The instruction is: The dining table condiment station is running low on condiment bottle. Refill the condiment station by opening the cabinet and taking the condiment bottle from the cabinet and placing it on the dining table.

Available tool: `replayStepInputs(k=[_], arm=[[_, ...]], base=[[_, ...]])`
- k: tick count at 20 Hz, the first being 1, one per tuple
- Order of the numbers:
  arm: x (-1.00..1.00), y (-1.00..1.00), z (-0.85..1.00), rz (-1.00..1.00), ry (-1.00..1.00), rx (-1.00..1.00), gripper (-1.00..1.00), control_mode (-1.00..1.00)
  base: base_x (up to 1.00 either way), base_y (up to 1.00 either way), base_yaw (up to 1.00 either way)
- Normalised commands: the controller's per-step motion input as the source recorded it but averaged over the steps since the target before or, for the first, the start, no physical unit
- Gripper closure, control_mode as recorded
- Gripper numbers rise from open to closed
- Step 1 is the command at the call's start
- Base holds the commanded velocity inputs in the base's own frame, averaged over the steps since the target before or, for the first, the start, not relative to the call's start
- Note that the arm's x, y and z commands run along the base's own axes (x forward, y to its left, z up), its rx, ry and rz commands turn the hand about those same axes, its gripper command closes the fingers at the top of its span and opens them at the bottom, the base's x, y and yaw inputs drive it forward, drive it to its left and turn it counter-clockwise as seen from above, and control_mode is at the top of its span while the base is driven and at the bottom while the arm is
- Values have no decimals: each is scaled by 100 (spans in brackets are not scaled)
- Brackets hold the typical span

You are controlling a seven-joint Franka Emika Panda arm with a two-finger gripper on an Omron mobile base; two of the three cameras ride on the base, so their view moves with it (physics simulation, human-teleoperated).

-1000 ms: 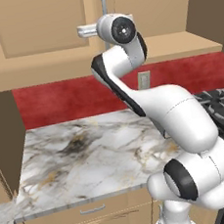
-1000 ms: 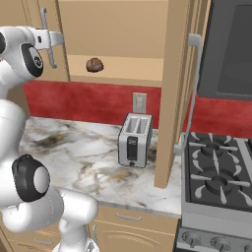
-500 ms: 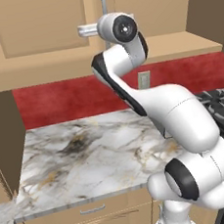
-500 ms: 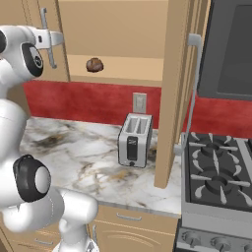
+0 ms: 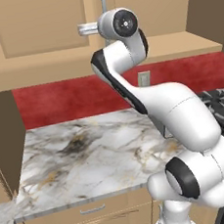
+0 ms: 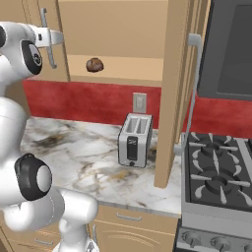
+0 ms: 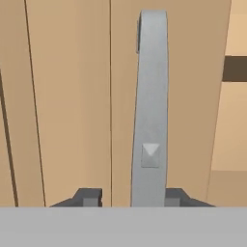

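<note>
The cabinet (image 5: 41, 38) hangs above the counter. Its left door is closed, and its right door (image 6: 174, 88) stands swung open, edge-on. My gripper (image 7: 132, 198) is raised to the left door's vertical silver handle (image 7: 150, 106). It is open around that bar, which lies between the two fingertips and closer to the right one. The gripper (image 5: 86, 30) also shows at the handle (image 5: 103, 4) from the left, and the gripper (image 6: 58, 37) at the handle (image 6: 46, 34) from the right. The condiment bottle and the dining table are out of view.
A round dark-brown lump (image 6: 94, 64) sits on the open cabinet's shelf. Below lies a marble counter (image 5: 89, 151) with a silver toaster (image 6: 134, 140), a red backsplash (image 6: 88, 101) behind it and a gas stove (image 6: 219, 172) at the right. Drawers (image 5: 92, 219) run under the counter.
</note>
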Motion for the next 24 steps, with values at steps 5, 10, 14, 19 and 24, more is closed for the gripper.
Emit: replayStepInputs(k=[5, 10, 14, 19, 24], arm=[[-37, 4, -6, 0, -1, 0, 100, -100], [-80, 51, 0, 0, -3, 0, 100, -100], [-97, 73, 0, 0, -3, 0, 100, -100], [-94, 91, 0, 0, 0, 0, 100, -100], [-100, 89, 0, 0, 0, 0, 100, -100]], base=[[0, 0, 0], [0, 0, 0], [0, 0, 0], [0, 0, 0], [0, 0, 0]])
